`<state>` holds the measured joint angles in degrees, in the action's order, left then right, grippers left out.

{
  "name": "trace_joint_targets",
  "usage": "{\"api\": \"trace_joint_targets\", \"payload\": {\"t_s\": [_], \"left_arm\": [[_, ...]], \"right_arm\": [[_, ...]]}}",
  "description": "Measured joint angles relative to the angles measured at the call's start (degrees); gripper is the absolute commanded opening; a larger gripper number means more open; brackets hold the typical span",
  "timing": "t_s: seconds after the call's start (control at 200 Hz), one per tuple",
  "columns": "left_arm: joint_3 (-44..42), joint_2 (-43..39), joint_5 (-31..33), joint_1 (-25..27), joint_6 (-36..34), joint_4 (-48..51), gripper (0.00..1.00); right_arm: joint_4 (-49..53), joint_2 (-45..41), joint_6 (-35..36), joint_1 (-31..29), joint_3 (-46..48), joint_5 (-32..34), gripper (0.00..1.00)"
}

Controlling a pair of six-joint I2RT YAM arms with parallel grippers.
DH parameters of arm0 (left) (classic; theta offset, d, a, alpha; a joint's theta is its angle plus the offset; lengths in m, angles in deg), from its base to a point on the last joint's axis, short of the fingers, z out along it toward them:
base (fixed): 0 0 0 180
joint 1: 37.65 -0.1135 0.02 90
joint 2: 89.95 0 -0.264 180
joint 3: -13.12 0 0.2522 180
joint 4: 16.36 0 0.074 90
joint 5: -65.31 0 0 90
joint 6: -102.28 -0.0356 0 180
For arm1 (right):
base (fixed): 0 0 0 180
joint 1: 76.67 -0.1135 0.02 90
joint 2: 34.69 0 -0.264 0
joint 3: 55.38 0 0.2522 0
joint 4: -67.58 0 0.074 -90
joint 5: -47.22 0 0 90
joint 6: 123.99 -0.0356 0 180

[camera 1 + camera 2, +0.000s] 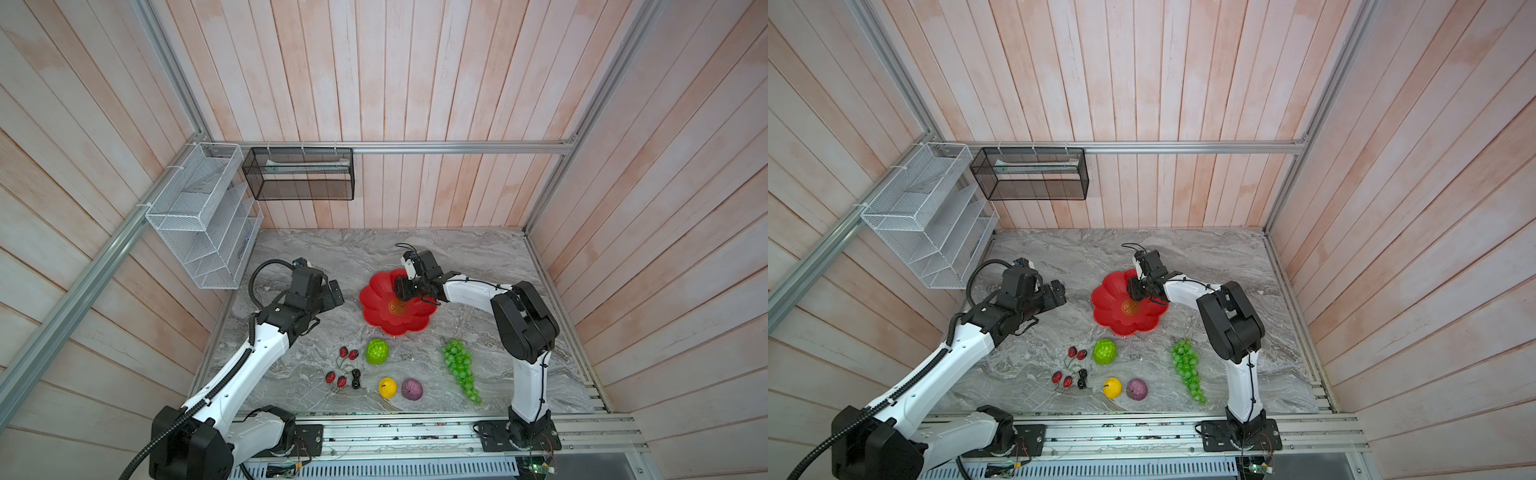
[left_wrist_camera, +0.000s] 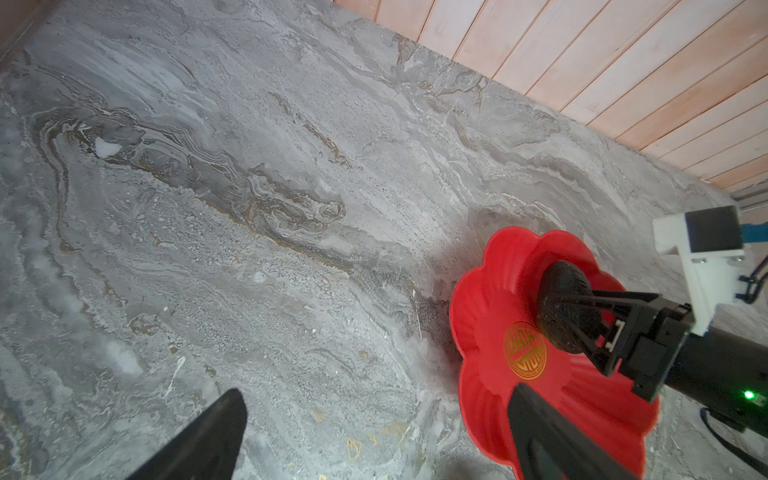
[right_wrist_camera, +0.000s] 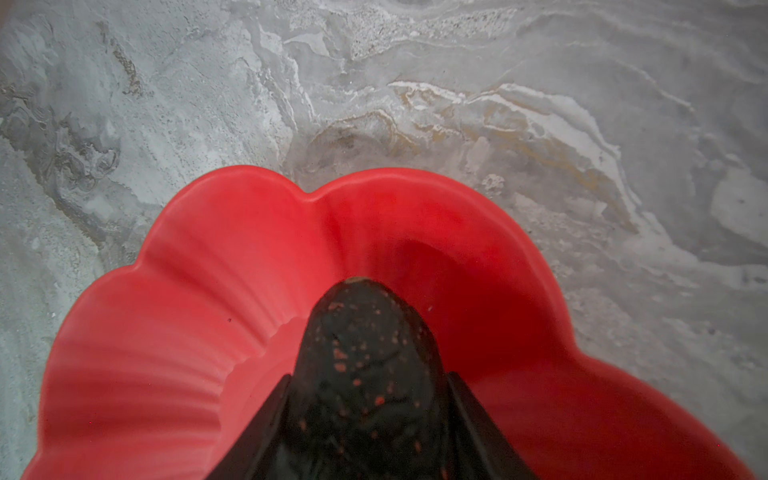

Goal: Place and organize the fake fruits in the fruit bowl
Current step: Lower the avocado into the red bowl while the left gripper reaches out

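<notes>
We are gripping the dark avocado (image 3: pixel 365 332) with our right gripper (image 1: pixel 401 289), jaws pressing its sides, low inside the red fruit bowl (image 1: pixel 374 309) beside its gold emblem (image 2: pixel 524 351). Our left gripper (image 1: pixel 334 293) is hovering wide open and empty, and the grape bunch (image 1: pixel 461 370) is lying outside on the marble table (image 1: pixel 291 257).

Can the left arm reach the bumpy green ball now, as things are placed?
Probably yes. The left gripper hangs open over bare table, and nothing stands between it and the green ball; only the cherries lie close beside it.
</notes>
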<state>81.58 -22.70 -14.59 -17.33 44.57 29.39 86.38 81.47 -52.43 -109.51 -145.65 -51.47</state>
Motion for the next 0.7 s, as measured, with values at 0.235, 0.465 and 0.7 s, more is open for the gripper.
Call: {"api": "trace_joint_targets", "payload": {"t_s": [0.235,0.465,0.7], "left_arm": [[5.27,2.71,-3.89,0.00,-0.07,6.95,1.00],[10.40,8.24,-11.30,3.63,-0.39,12.17,0.99],[10.67,13.79,-14.62,12.90,-1.88,16.76,0.99]], "right_arm": [[-0.44,0.04,-0.09,-0.13,-0.02,0.17,0.74],[0.37,-0.33,0.07,-0.48,-0.07,1.07,0.78],[3.69,-7.30,1.86,-1.18,-0.33,4.13,0.81]]}}
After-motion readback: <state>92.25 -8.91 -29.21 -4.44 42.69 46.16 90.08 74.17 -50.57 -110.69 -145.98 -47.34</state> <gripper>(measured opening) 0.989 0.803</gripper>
